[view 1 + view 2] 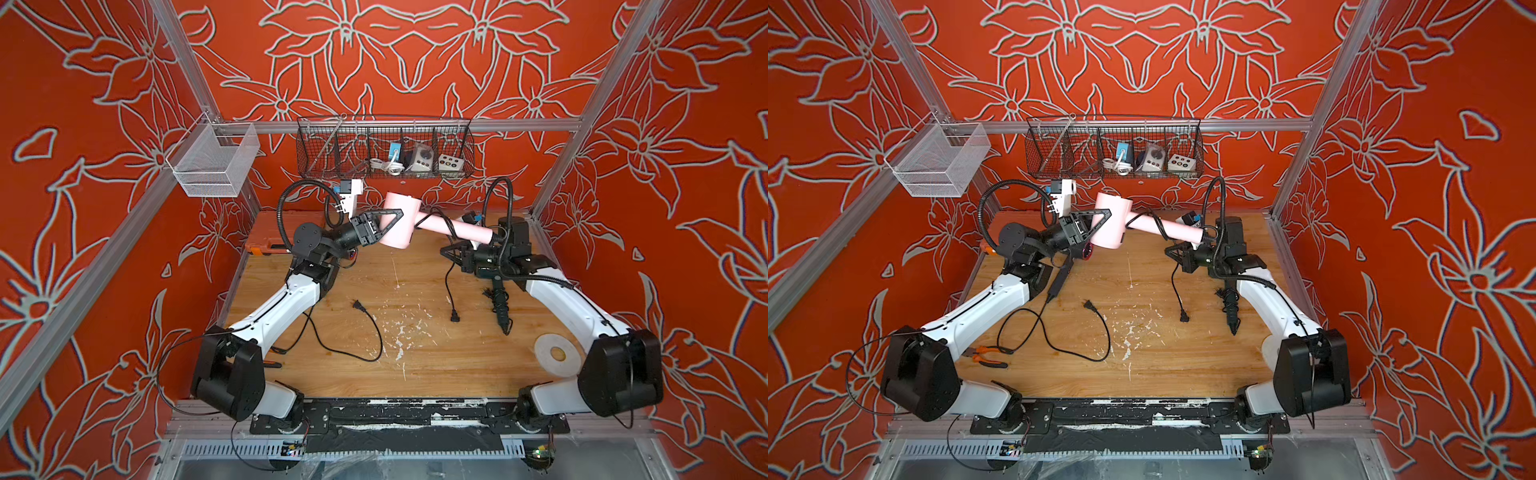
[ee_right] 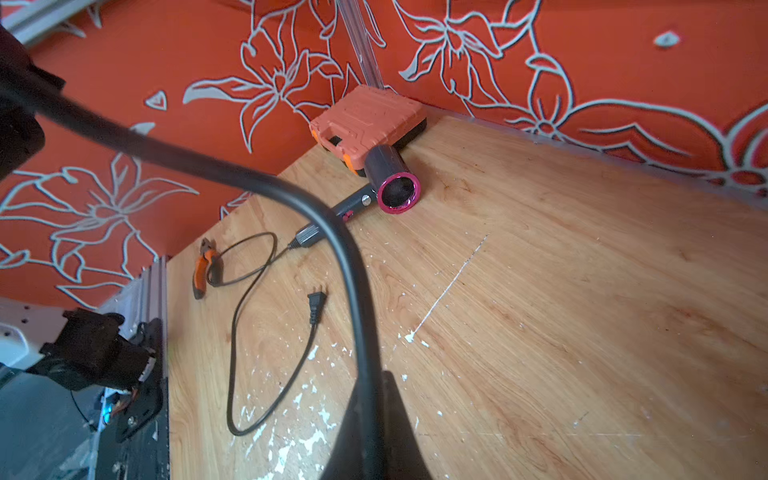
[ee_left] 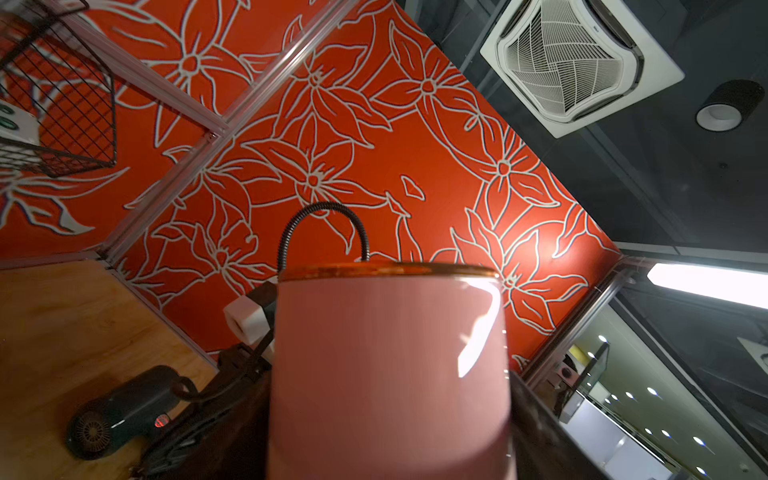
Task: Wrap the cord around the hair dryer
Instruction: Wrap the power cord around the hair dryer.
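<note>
My left gripper clamps the pink hair dryer, my right gripper pinches its cord; slack could unwind it.

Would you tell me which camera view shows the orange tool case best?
The right wrist view: the orange tool case shows nearly its whole ribbed lid, in the table's corner. In both top views the left arm hides much of it. The left wrist view does not show it.
</note>
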You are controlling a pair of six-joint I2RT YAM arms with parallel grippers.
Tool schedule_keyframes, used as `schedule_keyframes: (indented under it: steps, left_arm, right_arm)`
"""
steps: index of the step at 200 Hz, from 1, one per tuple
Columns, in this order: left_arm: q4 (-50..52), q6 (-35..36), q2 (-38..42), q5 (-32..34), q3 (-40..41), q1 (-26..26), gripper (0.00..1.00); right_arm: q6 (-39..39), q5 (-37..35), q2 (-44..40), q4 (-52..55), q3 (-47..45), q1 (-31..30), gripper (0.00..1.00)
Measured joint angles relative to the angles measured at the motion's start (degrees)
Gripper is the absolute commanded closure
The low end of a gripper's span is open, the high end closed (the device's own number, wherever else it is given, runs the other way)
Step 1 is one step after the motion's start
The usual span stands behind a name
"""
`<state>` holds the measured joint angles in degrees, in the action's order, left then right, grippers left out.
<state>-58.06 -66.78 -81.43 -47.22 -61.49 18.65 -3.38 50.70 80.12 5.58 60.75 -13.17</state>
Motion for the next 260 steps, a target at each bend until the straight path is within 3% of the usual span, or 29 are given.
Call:
schedule_keyframes:
  steps: [36, 69, 107, 140, 167, 215, 260]
  left_arm:
    - [4.4, 3.7, 0.2, 5.2, 0.0, -1.5, 1.00]
    - [8.8, 8.3, 0.3, 10.1, 0.0, -1.9, 1.00]
    - [14.2, 13.5, 0.3, 14.5, 0.0, -2.8, 1.00]
    - [20.0, 19.0, 0.3, 15.9, 0.0, -3.6, 1.00]
    - [25.7, 24.3, 0.5, 15.6, 0.0, -3.7, 1.00]
    - [35.4, 32.5, 4.1, 12.6, 0.0, -3.6, 1.00]
    - [39.5, 35.9, 7.6, 8.8, 0.3, -3.8, 1.00]
  right_arm:
    - [-6.4, -1.0, -4.3, -7.0, -5.2, -1.1, 1.00]
    - [-7.4, -4.2, -7.3, -6.7, -5.5, -5.9, 1.00]
    - [-4.5, -9.1, -11.3, -1.0, -5.5, -14.8, 1.00]
    - [-2.3, -13.2, -14.6, 5.8, -4.4, -17.0, 1.00]
    - [1.4, -15.1, -14.8, 15.0, 2.5, -17.2, 1.00]
    - [10.8, -18.0, -10.3, 34.0, 22.8, -17.3, 1.00]
    - [20.9, -25.9, -4.2, 46.9, 36.5, -17.4, 1.00]
